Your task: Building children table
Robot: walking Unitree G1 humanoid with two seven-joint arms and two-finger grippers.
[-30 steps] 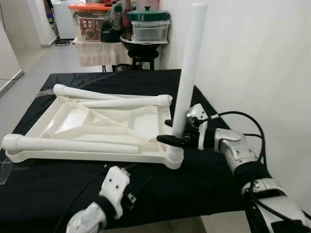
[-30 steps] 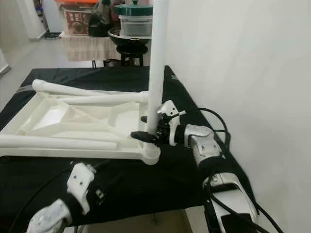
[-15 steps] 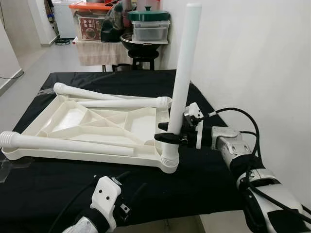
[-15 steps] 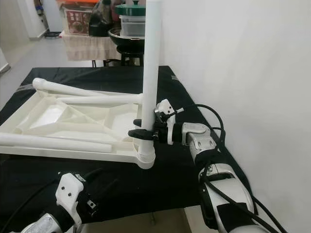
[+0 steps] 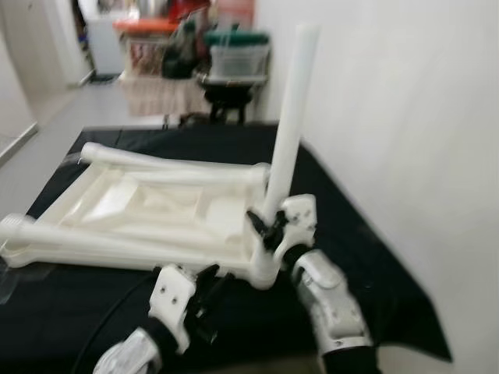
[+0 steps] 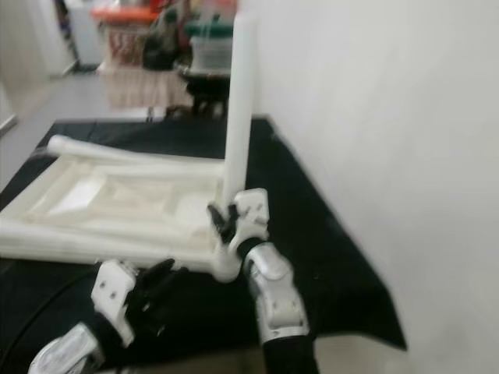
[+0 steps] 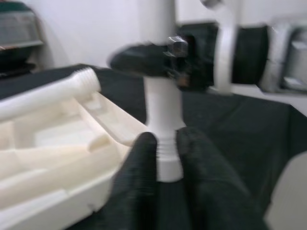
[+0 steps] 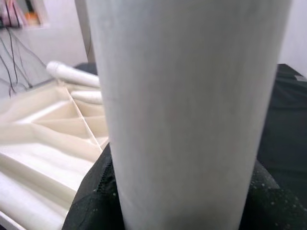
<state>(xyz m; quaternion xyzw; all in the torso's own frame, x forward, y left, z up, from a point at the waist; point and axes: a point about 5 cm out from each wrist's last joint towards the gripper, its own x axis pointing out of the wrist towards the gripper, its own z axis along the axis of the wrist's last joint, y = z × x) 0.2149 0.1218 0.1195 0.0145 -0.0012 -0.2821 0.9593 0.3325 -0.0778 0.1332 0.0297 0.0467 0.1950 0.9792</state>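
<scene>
- The white tabletop [image 5: 156, 206] lies upside down on the counter [image 5: 366, 257], which is draped in black cloth, close to a white wall [image 5: 405, 117].
- An upright leg [image 5: 290, 117] stands in the tabletop's near right corner socket, leaning slightly; its threaded foot shows in the left wrist view.
- The right claw [image 5: 265, 226] pinches this upright leg low down, just above the socket, one black finger on each side.
- Three loose legs [image 5: 93, 245] lie flat on the tabletop: one along the near edge, one along the far edge, one just inside that.
- The left claw [image 5: 209, 284] hovers above the cloth just before the corner socket [image 7: 165, 163], its two fingers [image 7: 139, 167] slightly spread and gripping nothing.
- Beyond the counter, blurred, stand a stool and storage boxes [image 5: 234, 54].
- Both head views are smeared with motion blur.
</scene>
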